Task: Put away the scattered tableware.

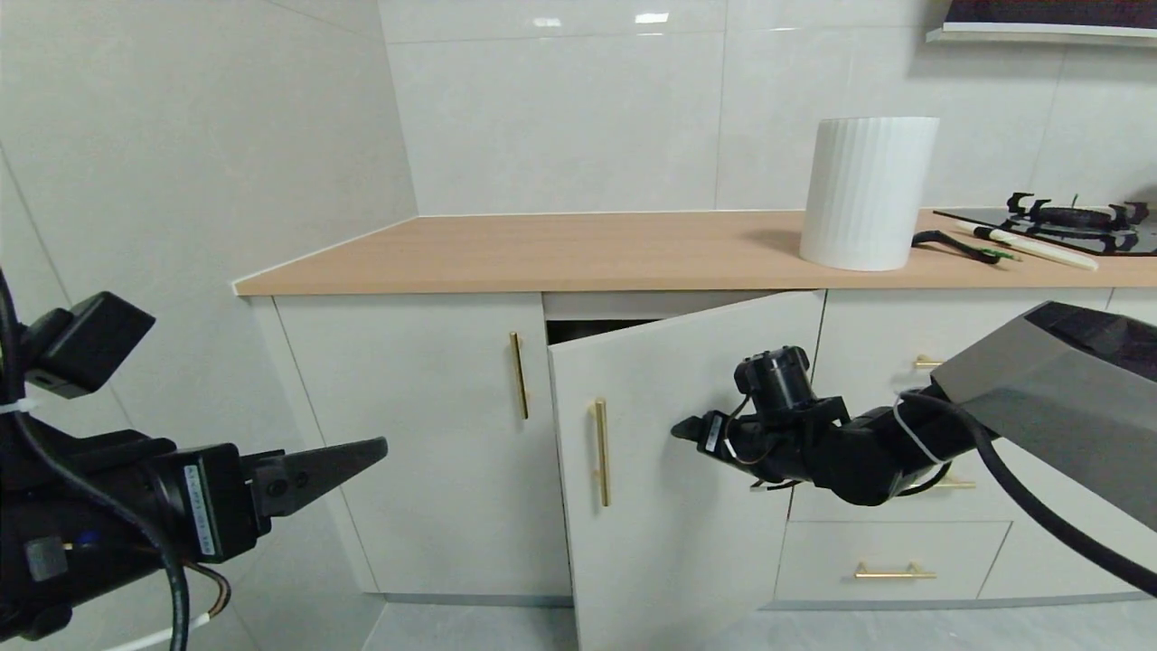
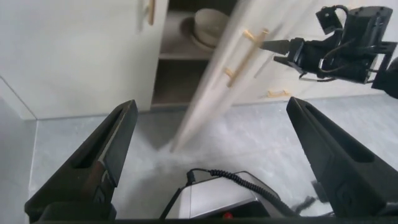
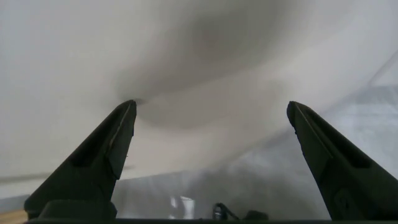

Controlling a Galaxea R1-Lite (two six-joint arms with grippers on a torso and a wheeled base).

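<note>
Under the counter (image 1: 578,249), one door (image 1: 669,506) is ajar, its upright handle (image 1: 600,452) just left of the right gripper (image 1: 689,429), the nearer arm, jaws released and facing the panel. The left gripper (image 1: 362,450) hangs low, well left, jaws also spread. Two long utensils (image 1: 1039,247) lie on the counter beside one canister (image 1: 868,194), up and right of the right jaws; bowls (image 2: 208,28) sit stacked inside.

no legible txt or nos.; white label (image 1: 201,508) on left claw (image 1: 371,449) too small to read.
</note>
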